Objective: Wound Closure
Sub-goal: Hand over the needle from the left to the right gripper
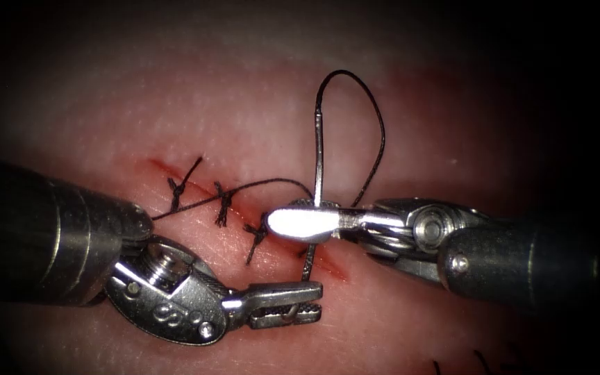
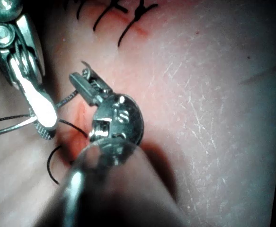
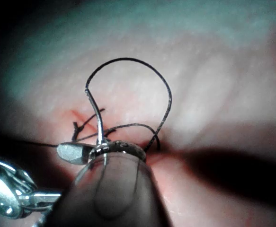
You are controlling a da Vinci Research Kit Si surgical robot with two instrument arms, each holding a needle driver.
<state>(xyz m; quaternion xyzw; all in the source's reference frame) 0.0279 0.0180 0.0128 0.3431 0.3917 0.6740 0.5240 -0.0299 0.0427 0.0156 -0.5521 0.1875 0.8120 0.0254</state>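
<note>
Lower left of the endoscope view: left tool (image 1: pixel 310 303), jaws nearly shut, needle (image 1: pixel 319 167) tip seemingly between them at the cut (image 1: pixel 328 264); right tool (image 1: pixel 293 223) at centre clamped on the needle mid-curve. Three stitches (image 1: pixel 222 203) tied up-left, lower-right stretch unclosed. Thread (image 1: pixel 376 149) looping upward; left wrist view showing more thread (image 2: pixel 52 165) curling beside the cut.

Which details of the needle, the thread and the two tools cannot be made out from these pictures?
- Needle, endoscope view: the right end effector, shut on its middle, covers that part.
- Needle point, endoscope view: it meets the left end effector at the cut; whether those jaws grip it, and whether it enters the tissue, cannot be told.
- Thread, endoscope view: its lower end passes behind the right end effector.
- Right wrist view: the shaft hides the grip.
</note>
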